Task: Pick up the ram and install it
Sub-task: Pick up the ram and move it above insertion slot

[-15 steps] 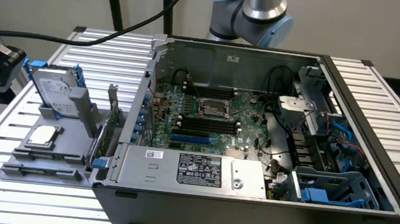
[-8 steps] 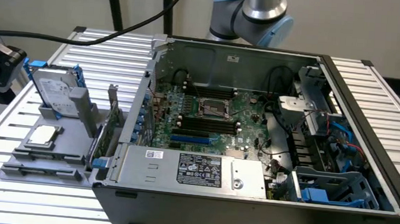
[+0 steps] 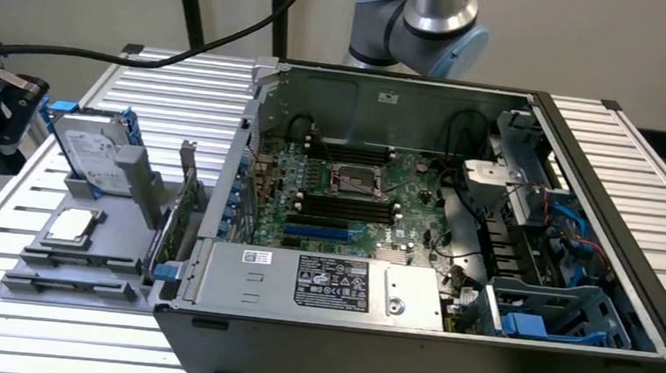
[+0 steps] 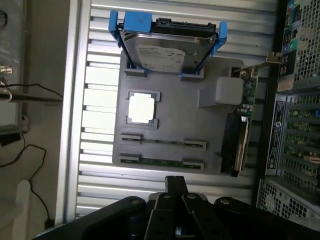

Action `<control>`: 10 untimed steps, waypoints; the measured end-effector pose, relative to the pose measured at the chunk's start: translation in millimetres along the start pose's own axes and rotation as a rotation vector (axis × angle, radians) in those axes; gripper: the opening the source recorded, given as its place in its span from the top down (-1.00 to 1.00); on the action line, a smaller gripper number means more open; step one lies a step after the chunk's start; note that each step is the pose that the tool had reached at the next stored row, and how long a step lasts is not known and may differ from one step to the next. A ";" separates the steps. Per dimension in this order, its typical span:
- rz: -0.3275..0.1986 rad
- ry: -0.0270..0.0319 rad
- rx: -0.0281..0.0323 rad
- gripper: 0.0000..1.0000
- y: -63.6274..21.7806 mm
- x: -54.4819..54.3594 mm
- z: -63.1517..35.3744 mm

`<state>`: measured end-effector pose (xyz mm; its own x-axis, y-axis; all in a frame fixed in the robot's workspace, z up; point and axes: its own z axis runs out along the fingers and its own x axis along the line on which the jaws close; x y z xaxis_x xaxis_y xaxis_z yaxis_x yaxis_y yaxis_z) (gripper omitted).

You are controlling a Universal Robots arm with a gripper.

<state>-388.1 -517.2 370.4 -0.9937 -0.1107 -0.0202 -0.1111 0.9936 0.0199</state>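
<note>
The ram (image 4: 160, 161) is a thin green stick lying in the grey tray's (image 4: 170, 120) outermost pair of holders, on the side away from the hard drive. A second thin stick (image 4: 162, 142) lies in the holders beside it. My gripper (image 4: 176, 184) hangs well above the tray, off its ram end, with its dark fingers pressed together and nothing between them. In the exterior view the gripper (image 3: 2, 150) is at the far left, above the table's edge and apart from the tray (image 3: 33, 284). The motherboard's black ram slots (image 3: 344, 207) lie inside the open case.
The tray also holds a silver hard drive (image 4: 167, 50) in a blue frame, a square chip (image 4: 141, 107) and an upright green card (image 4: 243, 120). The open computer case (image 3: 417, 333) stands at the exterior view's right, with a power supply (image 3: 303, 281) at its front. A black cable (image 3: 142, 54) runs to the gripper.
</note>
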 end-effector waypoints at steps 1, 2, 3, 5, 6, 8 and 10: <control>-0.017 0.0003 -0.0004 0.79 0.0 0.0 0.3; -0.036 0.0007 -0.0008 0.79 0.0 0.0 0.7; -0.054 0.0010 -0.0011 0.79 0.0 0.0 1.1; -0.090 0.0017 -0.0019 0.79 0.0 0.0 1.7; -0.108 0.0021 -0.0022 0.79 -0.1 0.0 2.1; -0.144 0.0028 -0.0029 0.79 -0.1 0.0 2.8; -0.181 0.0036 -0.0037 0.79 -0.1 0.0 3.5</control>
<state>-388.1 -517.2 366.9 -0.9574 -0.2881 -0.0202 -0.2885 0.9573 0.0200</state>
